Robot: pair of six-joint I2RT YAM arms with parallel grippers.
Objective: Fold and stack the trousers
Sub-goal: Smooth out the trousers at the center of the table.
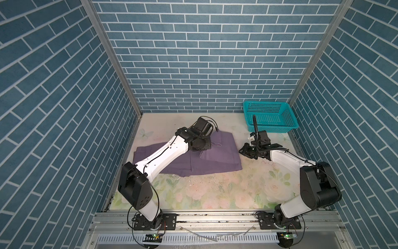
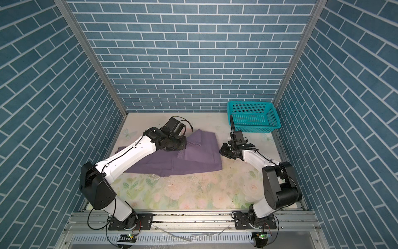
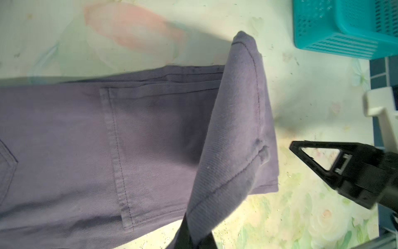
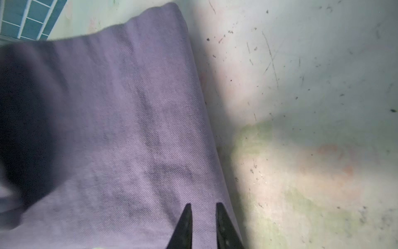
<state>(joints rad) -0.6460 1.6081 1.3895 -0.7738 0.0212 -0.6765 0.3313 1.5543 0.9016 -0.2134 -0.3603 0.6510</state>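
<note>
I see the trousers (image 1: 217,157), a soft mauve twill with stitched seams and a patch pocket. They lie folded in a rough rectangle toward the far middle of the table (image 1: 215,191), which has a worn, scuffed floral print. My left end effector (image 3: 195,236) is pressed together on a flap of the cloth. The flap has a stitched edge and stands up from the flat layers as a tilted, curled strip. My right end effector (image 4: 203,212) sits low at the trousers' right edge, its black pointed fingers (image 4: 186,222) narrowly parted and gripping nothing. A teal perforated plastic basket (image 1: 269,117) stands in the far right corner, well apart from the cloth. In both top views my left arm crosses over the trousers' left part and hides some of it.
</note>
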